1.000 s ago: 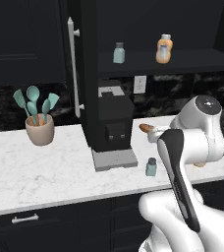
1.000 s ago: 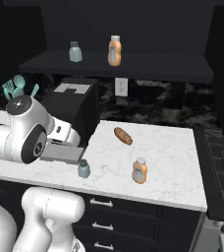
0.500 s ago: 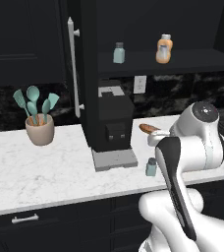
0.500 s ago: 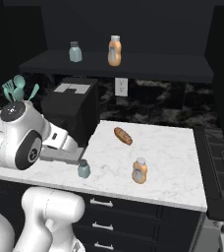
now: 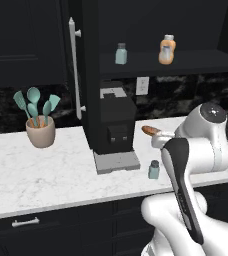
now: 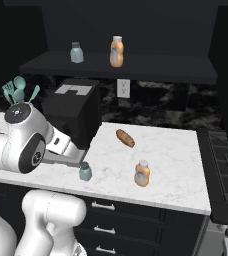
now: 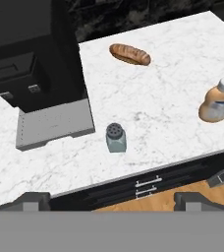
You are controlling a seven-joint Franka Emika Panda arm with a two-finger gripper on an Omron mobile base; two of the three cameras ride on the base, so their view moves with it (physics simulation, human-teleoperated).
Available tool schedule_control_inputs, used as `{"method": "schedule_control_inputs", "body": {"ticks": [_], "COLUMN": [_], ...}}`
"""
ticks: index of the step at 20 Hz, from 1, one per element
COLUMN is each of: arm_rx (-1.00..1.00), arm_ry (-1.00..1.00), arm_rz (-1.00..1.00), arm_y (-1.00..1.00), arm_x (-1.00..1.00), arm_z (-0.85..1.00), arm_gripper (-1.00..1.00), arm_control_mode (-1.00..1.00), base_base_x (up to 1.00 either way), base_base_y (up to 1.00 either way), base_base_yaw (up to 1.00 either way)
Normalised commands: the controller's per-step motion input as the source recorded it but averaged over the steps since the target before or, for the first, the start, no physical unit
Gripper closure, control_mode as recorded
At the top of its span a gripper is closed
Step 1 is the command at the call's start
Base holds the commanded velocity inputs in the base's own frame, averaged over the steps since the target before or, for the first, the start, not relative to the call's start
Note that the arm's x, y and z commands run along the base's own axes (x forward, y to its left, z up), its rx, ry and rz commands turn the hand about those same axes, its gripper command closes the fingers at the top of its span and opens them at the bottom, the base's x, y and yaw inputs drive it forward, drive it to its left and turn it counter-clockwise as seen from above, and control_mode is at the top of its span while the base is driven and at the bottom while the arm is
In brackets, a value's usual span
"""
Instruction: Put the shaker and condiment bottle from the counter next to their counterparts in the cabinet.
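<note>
We see the shaker point(image 7: 115, 137) upright near the counter's point(image 7: 173, 93) front edge, cap up, right of the coffee machine point(image 7: 30, 64), condiment bottle point(image 7: 217, 104) upright further right, our gripper point(image 7: 112, 204) fingers spread wide, holding nothing.

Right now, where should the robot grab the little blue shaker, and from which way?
Best around the middle of its body, just below the dark cap, coming down from above. The shaker stands upright on the counter, with free marble all around it; the coffee machine's tray sits a little off to one side. The gripper hangs open above it, so the jaws can probably straddle the sides.
</note>
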Motion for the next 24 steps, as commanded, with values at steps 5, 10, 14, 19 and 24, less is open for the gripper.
{"method": "schedule_control_inputs", "body": {"ticks": [5, 10, 14, 19, 24], "arm_rx": [0.0, 0.0, 0.0, 0.03, 0.02], "arm_ry": [0.0, 0.0, 0.0, 0.0, 0.0], "arm_rz": [-0.02, -0.01, 0.0, 0.0, 0.0], "arm_y": [0.0, 0.0, -0.06, -0.15, -0.07], "arm_x": [0.0, 0.0, 0.0, 0.0, 0.02], "arm_z": [-0.24, -0.28, -0.17, -0.1, -0.08], "arm_gripper": [-1.0, -1.0, -1.0, -1.0, -1.0], "arm_control_mode": [-1.0, -1.0, -1.0, -1.0, -1.0], "base_base_x": [0.0, 0.0, 0.0, 0.0, 0.0], "base_base_y": [0.0, 0.0, 0.0, 0.0, 0.0], "base_base_yaw": [0.0, 0.0, 0.0, 0.0, 0.0]}}
